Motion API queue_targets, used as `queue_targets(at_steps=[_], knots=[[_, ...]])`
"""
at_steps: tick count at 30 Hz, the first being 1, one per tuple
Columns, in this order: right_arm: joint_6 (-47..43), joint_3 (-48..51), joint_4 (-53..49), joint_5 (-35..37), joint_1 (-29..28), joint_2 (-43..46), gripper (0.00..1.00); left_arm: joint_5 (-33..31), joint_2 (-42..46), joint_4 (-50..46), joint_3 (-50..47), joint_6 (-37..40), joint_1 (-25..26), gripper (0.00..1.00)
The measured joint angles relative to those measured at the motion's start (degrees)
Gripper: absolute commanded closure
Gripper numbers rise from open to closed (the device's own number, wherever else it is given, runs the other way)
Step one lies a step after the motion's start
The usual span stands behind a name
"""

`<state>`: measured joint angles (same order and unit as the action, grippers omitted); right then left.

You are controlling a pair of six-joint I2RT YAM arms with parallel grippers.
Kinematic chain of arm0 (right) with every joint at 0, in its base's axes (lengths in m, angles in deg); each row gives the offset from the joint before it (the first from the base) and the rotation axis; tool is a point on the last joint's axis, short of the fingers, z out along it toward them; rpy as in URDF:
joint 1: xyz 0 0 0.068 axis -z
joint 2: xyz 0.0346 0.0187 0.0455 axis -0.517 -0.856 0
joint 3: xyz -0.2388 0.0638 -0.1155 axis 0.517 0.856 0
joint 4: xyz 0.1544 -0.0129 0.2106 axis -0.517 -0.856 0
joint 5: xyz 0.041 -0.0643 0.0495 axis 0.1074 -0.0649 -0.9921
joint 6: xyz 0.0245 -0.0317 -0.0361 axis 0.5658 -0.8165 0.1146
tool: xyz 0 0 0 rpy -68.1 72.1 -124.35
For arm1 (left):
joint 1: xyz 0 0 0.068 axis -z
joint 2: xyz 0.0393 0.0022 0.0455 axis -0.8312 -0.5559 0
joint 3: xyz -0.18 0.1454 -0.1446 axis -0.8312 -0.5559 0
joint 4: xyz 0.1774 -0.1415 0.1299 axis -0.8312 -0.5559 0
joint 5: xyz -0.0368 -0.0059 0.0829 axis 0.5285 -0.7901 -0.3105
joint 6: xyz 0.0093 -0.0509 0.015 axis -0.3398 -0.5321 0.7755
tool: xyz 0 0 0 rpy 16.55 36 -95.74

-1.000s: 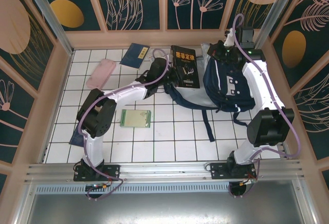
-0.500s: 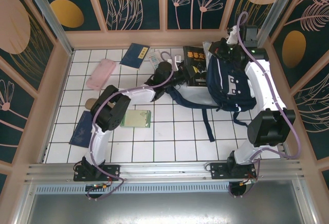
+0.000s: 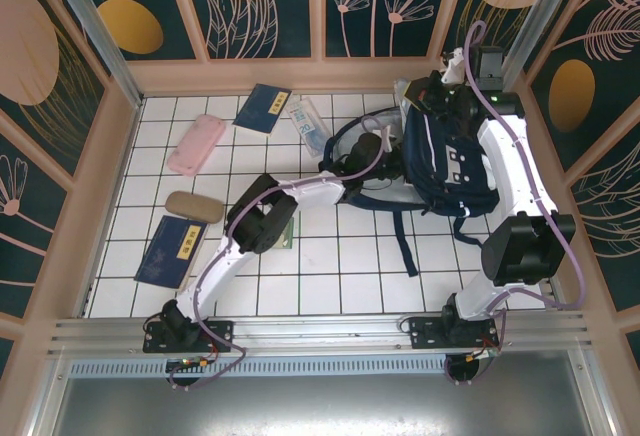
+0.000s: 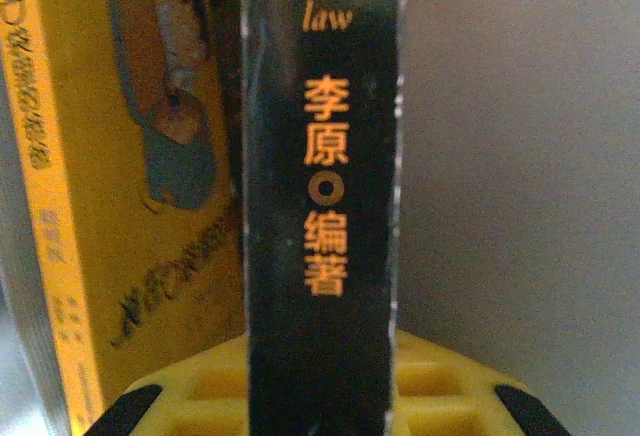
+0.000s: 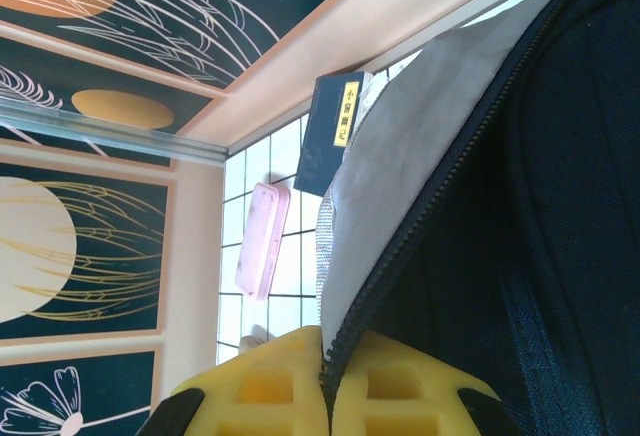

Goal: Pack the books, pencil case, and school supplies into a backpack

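The navy backpack (image 3: 450, 161) lies at the back right with its mouth held open. My left gripper (image 3: 372, 146) reaches into that mouth, shut on the black book (image 4: 320, 156) with gold lettering, which stands between its yellow jaws (image 4: 320, 396). Beside it inside is the yellow-orange book (image 4: 130, 206), with grey lining (image 4: 520, 156) on the other side. My right gripper (image 3: 440, 91) is shut on the backpack's zipper edge (image 5: 400, 256), pinched between its jaws (image 5: 328, 381). The pink pencil case (image 3: 196, 144) and the clear packet (image 3: 305, 121) lie on the tiles.
A navy booklet (image 3: 263, 108) lies at the back, also seen as the navy booklet (image 5: 332, 131) in the right wrist view. Another navy book (image 3: 172, 252) and a tan pouch (image 3: 195, 206) lie at the left. The green notepad (image 3: 287, 233) peeks from under my left arm. Walls ring the tiled floor.
My left arm has swung right and carried the black book from beside the backpack into its mouth. The arm now covers most of the green notepad. The right arm has held still.
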<state>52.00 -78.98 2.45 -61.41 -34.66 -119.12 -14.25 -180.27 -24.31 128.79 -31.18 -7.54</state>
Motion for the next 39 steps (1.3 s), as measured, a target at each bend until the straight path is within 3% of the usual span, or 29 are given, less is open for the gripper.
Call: queue_targets(at_steps=[2,5,9,15,18,22,27,39], knots=[[0.0,0.0,0.0,0.0,-0.1,0.0,1.00,-1.5,-3.8,-4.7,6.7,1.2,0.2,0.82],[0.0,0.0,0.0,0.0,-0.2,0.0,1.00,-3.2,-8.6,-11.9,14.8,3.2,0.3,0.55],[-0.1,0.0,-0.1,0.1,-0.2,0.0,1.00,-5.0,-8.1,-16.5,14.3,6.4,0.3,0.38],[-0.3,0.0,-0.1,0.3,-0.2,0.0,1.00,-9.4,-1.9,-23.1,8.8,11.9,-0.1,0.38],[-0.3,0.0,-0.1,0.3,-0.2,0.0,1.00,-10.9,0.7,-25.6,7.7,14.3,-0.4,0.50],[-0.3,0.0,-0.1,0.5,-0.2,0.0,1.00,-11.1,2.8,-25.9,6.4,15.9,-0.9,0.53],[-0.3,0.0,-0.1,0.5,-0.2,0.0,1.00,-9.9,2.6,-26.7,6.4,15.9,-1.0,0.64],[-0.5,0.0,-0.1,0.7,-0.2,0.0,1.00,-9.5,3.3,-27.4,1.7,15.9,-1.0,0.60]])
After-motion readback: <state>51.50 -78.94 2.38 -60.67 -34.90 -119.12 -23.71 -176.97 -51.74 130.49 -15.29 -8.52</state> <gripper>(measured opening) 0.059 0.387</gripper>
